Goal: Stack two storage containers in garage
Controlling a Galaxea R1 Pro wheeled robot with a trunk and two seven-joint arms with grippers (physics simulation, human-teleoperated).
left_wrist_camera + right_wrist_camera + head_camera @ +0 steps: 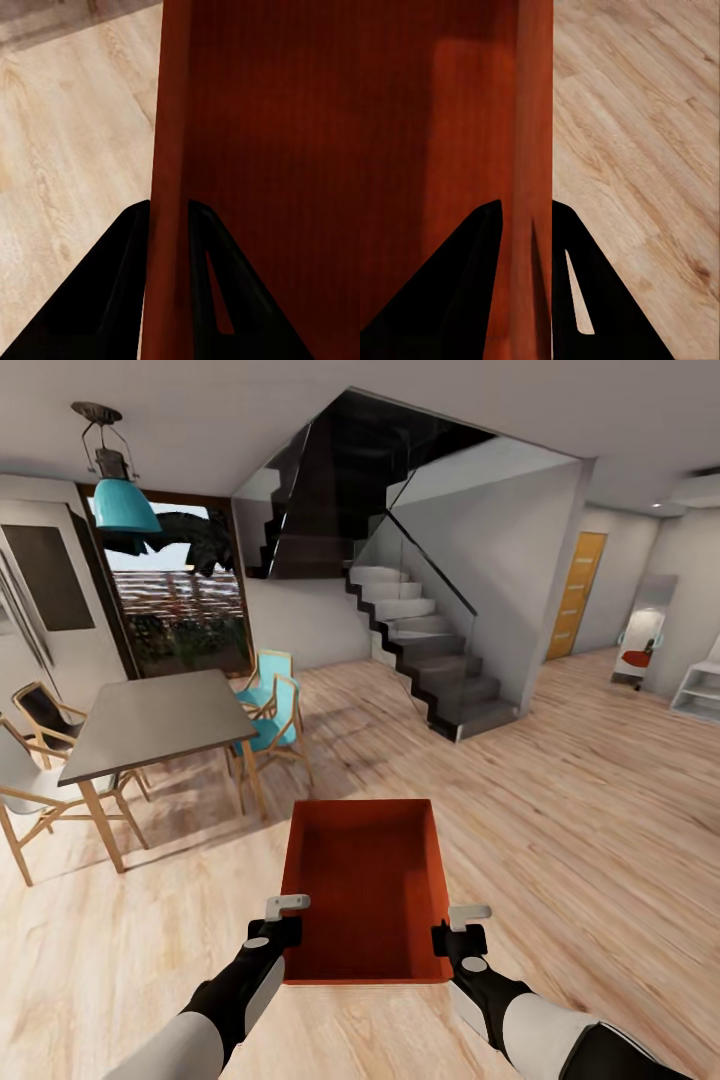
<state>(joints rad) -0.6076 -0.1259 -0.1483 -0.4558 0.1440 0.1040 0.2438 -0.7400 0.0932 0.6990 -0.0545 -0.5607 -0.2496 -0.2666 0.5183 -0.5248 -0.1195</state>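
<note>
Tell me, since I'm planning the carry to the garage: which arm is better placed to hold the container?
Neither alone, probably. The left gripper clamps the storage container's left wall, the right gripper its right wall, each wall between two fingers in the wrist views. Carrying it level over the wood floor likely needs both.

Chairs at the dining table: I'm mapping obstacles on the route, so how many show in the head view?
4. Two teal chairs at the table's right side; one pale chair and one dark chair at its left. More may be hidden behind it.
</note>
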